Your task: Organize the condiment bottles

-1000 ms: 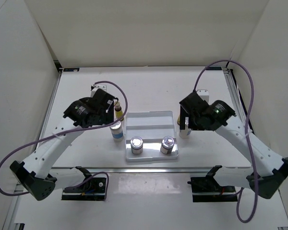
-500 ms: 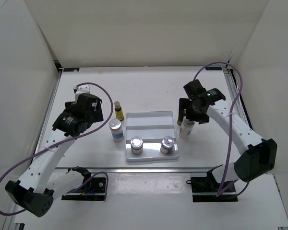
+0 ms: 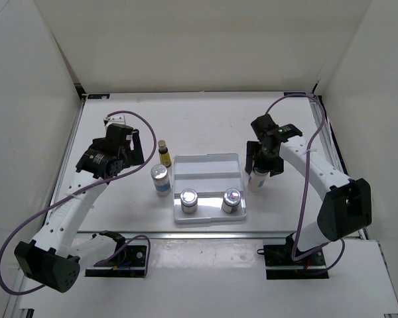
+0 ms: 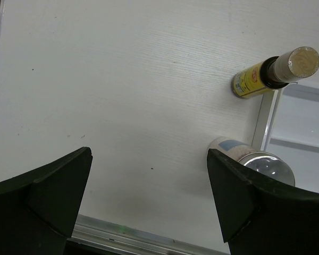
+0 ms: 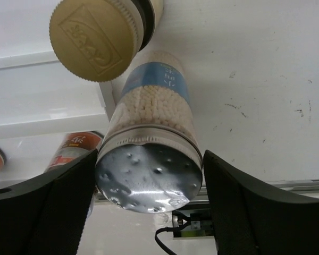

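Note:
My right gripper (image 3: 258, 165) hangs over a white blue-labelled bottle (image 3: 255, 181) just right of the tray. In the right wrist view its jaws (image 5: 149, 155) straddle that bottle's silver cap (image 5: 149, 178) with a thin gap on the right side. A tan-capped brown bottle (image 5: 95, 37) stands right behind it. My left gripper (image 3: 136, 151) is open and empty, left of a brown yellow-labelled bottle (image 3: 164, 153) and a white blue-labelled bottle (image 3: 160, 179); both show in the left wrist view (image 4: 274, 71) (image 4: 263, 164). Two red-labelled white bottles (image 3: 189, 199) (image 3: 231, 199) stand in the tray.
The shallow white tray (image 3: 209, 165) lies at the table's middle, with a divider across it. White walls close the back and both sides. A metal rail (image 3: 325, 142) runs along the table's right edge. Purple cables loop off both arms.
My left gripper has drawn back to the left, away from the brown bottle. My right arm has swung its forearm round while its gripper stayed over the blue-labelled bottle.

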### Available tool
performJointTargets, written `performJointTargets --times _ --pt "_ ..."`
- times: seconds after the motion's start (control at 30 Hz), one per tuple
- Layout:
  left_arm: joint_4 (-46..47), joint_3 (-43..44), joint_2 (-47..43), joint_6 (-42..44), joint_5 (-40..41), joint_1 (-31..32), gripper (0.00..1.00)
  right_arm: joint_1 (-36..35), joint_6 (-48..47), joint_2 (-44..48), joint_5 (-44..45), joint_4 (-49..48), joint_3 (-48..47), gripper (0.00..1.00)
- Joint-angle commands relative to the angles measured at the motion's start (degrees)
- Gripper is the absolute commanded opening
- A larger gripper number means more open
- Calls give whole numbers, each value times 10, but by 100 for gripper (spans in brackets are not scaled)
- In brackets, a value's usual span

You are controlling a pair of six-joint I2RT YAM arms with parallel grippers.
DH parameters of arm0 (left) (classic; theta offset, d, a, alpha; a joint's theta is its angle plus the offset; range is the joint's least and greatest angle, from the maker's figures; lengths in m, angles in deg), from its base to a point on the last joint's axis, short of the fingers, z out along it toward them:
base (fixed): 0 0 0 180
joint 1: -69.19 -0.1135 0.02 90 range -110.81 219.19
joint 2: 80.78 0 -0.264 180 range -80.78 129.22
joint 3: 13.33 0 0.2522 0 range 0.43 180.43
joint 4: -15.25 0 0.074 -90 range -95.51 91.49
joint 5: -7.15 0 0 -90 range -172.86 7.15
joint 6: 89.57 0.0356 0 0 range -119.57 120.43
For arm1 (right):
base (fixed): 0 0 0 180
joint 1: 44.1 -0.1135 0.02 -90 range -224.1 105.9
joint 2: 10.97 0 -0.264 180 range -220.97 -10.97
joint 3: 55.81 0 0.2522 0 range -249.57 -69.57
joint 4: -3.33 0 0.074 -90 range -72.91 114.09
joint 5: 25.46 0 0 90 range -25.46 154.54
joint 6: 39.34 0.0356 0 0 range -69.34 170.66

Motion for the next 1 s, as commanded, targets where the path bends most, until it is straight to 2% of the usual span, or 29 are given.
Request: performJointTargets --times 0.0,0.07,0.17,0.27,0.3,0.4,0.7,0.97 --pt "12 -5 -13 4 -9 -3 100 4 -6 -1 7 -19 0 79" --pt "12 -5 -13 4 -9 -3 100 4 0 -1 13 -19 0 74" --pt "12 -5 -13 4 -9 -3 100 4 11 11 35 -7 -5 56" --pt "12 -5 -13 4 -9 -3 100 4 11 38 55 17 -17 45" --pt "12 -5 -13 4 -9 -3 100 4 11 44 60 23 -27 38" --pt "12 -5 -13 4 -9 -3 100 -20 11 70 73 40 -52 29" --pt "12 -5 -13 -1 -3 -3 100 -143 22 89 93 47 -120 27" --pt "12 -5 -13 -1 -8 -3 100 -183 22 7 80 -10 -142 27"
